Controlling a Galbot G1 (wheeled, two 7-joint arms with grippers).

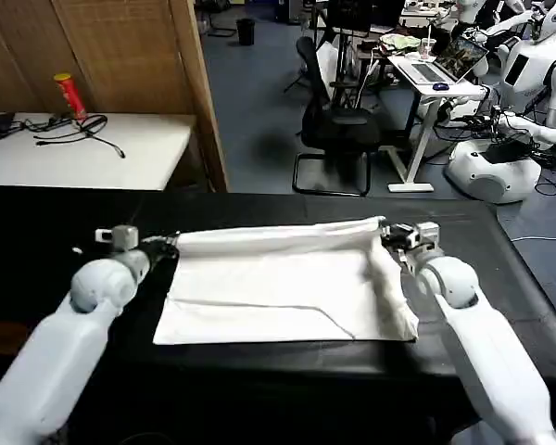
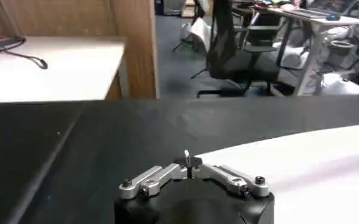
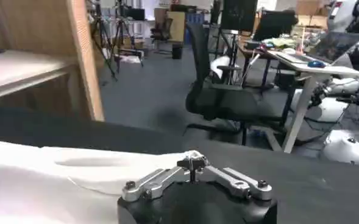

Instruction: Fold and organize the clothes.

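The left gripper [image 1: 170, 247] and right gripper [image 1: 386, 235] each pinched a far corner of the white cotton T-shirt [image 1: 278, 287], its far edge lifted between them off the black table [image 1: 37, 232].

white T-shirt [image 1: 283, 283], claws [image 1: 167, 247] [image 1: 391, 237] gripping corners
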